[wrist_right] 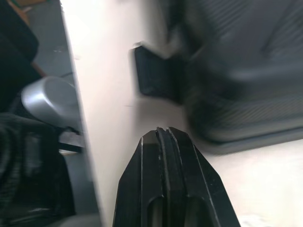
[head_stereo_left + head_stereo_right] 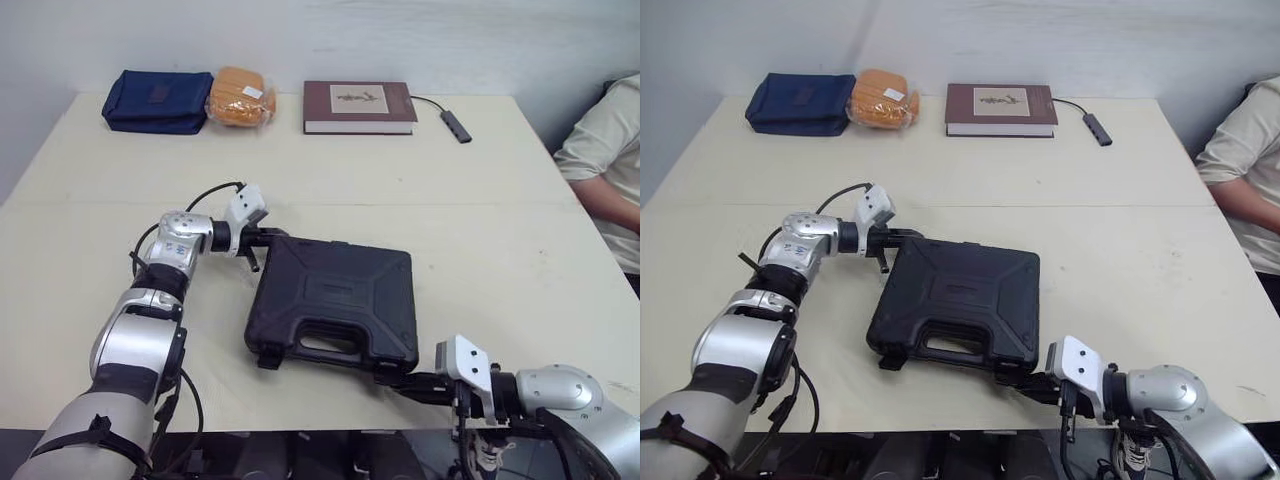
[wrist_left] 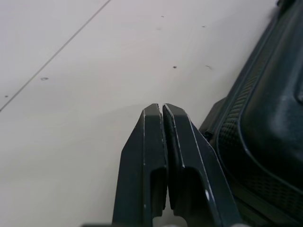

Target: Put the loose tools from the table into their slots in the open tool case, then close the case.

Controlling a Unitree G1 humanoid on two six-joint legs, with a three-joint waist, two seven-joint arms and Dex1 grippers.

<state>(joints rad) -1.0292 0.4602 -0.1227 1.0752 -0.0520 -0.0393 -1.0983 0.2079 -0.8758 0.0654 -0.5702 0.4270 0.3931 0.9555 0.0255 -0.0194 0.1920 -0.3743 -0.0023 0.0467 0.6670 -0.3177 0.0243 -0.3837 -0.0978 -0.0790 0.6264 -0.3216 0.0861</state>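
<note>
Here, on a pale table [image 2: 480,220], a navy zipped pouch [image 2: 157,100] lies at the far left corner, with an orange packet [image 2: 240,97] touching its right side. Nearer the robot, the left gripper [image 2: 266,237] reaches in low over the tabletop to the far left corner of the black tool case [image 2: 335,295]. In the left wrist view its two black fingers [image 3: 144,142] are pressed flat together with nothing between them, just beside the case's ribbed edge.

The case lies flat near the middle of the table's front half with its lid down. Its moulded handle faces the robot, and its body is turned slightly askew to the table edge. A small black tab [image 2: 268,357] juts from the front edge near the left corner.

At the far edge, behind the case, a maroon hardback book [image 2: 358,105] lies flat. A dark adapter [image 2: 456,126] on a thin cable rests just to the right of it.

The right gripper [image 2: 388,377] comes in from the front right, level with the table edge, its tips at the case's near right corner. The right wrist view shows those fingers [image 1: 149,161] closed against each other and holding nothing, pointing at the case's side and one of its latches.

At the far right, a seated person in a light shirt [image 2: 605,160] rests a forearm by the table.
</note>
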